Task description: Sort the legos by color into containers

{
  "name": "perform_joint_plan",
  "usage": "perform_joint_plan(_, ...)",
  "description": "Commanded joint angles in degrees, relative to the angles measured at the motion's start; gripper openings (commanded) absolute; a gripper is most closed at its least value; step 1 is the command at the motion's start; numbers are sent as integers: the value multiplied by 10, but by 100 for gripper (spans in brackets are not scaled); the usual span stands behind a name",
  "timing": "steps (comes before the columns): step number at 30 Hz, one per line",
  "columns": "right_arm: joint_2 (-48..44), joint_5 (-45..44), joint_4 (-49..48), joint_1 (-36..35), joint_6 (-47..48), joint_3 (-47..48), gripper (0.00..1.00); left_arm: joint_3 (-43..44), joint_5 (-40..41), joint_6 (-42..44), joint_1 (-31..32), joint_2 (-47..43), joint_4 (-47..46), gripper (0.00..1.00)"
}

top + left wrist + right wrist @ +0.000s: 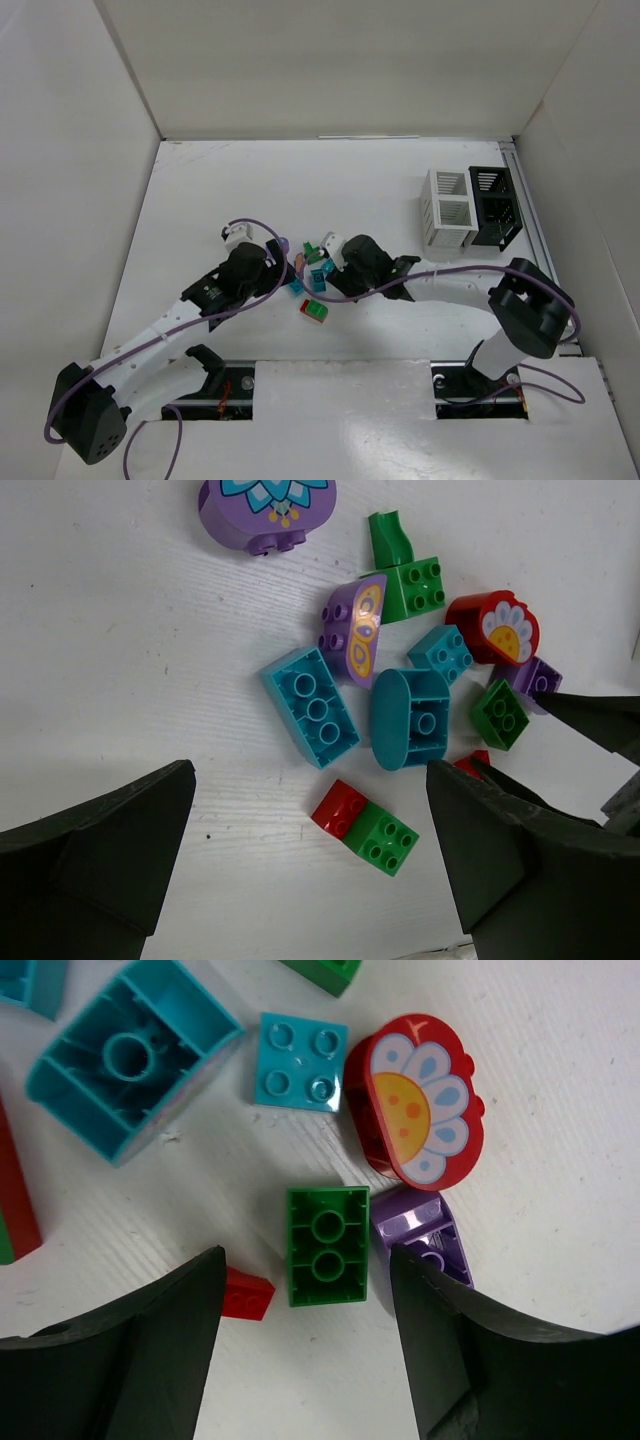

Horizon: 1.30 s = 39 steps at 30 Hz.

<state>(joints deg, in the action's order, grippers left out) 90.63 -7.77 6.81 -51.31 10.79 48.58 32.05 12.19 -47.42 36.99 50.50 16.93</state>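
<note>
The legos (310, 268) lie in a small pile mid-table between both grippers. My left gripper (279, 262) is open and empty (310, 855), its jaws wide over a joined red-and-green brick (368, 825), near a long teal brick (310, 707) and a rounded teal one (410, 718). My right gripper (330, 268) is open and empty (305, 1345), straddling an upside-down green brick (327, 1245). A small red piece (245, 1293) and a purple brick (420, 1235) touch its fingers' edges. The white bin (447, 208) and the black bin (494, 205) stand at the back right.
A red flower brick (420, 1095) and a small teal brick (300, 1060) lie just beyond the green one. A large purple piece (265, 505) lies at the pile's far side. White walls enclose the table on three sides.
</note>
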Motion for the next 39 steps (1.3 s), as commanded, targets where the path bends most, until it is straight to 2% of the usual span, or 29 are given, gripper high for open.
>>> perform_joint_plan(1,-29,-29,-25,-13,23,10,72,-10,0,1,-3,-2,-2,100)
perform_joint_plan(8,-9,-29,-20,-13,55,28,73,-10,0,1,-3,-2,-2,100)
perform_joint_plan(17,27,-10,-20,-13,78,53,67,-10,0,1,-3,3,-2,100)
perform_joint_plan(29,81,-16,-20,-6,51,48,64,-10,0,1,-3,8,-2,100)
perform_joint_plan(35,49,-8,-20,-1,40,28,56,-5,0,-4,-3,8,3,100)
perform_joint_plan(39,23,-8,-14,-1,40,20,59,-5,0,-4,-3,3,3,100)
